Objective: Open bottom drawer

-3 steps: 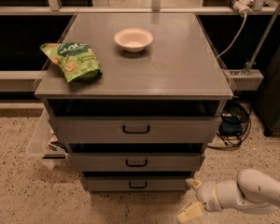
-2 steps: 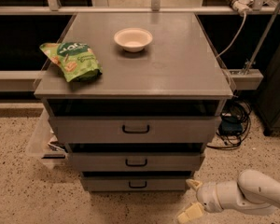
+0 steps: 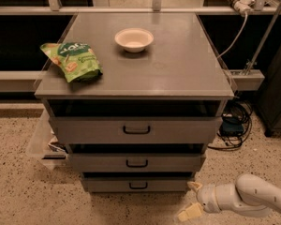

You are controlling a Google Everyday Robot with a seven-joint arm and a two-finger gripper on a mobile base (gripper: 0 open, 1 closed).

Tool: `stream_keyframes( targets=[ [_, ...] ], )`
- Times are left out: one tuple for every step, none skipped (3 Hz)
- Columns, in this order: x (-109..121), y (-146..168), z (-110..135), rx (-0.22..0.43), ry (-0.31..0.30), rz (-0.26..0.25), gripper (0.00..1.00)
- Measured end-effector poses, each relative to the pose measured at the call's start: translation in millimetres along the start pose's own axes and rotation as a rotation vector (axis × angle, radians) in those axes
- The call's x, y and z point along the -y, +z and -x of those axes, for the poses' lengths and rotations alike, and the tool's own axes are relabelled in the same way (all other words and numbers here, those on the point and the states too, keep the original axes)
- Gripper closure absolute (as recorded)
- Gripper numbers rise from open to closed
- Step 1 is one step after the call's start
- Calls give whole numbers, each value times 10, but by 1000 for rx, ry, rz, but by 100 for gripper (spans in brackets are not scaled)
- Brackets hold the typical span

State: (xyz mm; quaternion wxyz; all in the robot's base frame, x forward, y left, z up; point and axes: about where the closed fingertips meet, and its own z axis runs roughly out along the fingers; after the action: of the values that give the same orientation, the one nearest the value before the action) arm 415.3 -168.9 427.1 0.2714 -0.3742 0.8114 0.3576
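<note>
The bottom drawer (image 3: 138,184) is the narrowest grey front, lowest in the grey cabinet, with a small black loop handle (image 3: 138,185). It looks closed. My gripper (image 3: 192,199) is at the lower right, near the floor, just right of the bottom drawer's right end. Its two cream fingertips (image 3: 189,212) stand spread apart with nothing between them. The white arm (image 3: 253,198) comes in from the right edge. The gripper is apart from the handle.
Above are the mid-sized drawer (image 3: 136,162) and the widest top drawer (image 3: 136,130). On the cabinet top (image 3: 178,64) lie a green chip bag (image 3: 72,60) and a white bowl (image 3: 134,39). Cables (image 3: 234,121) lie right; a clear bin (image 3: 42,144) stands left.
</note>
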Motion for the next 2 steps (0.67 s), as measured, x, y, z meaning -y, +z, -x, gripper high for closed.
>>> stream_keyframes(
  targets=[
    [539,378,-394,47,70,-45,0],
    [907,712,-683,70,109,-59,0]
  ],
)
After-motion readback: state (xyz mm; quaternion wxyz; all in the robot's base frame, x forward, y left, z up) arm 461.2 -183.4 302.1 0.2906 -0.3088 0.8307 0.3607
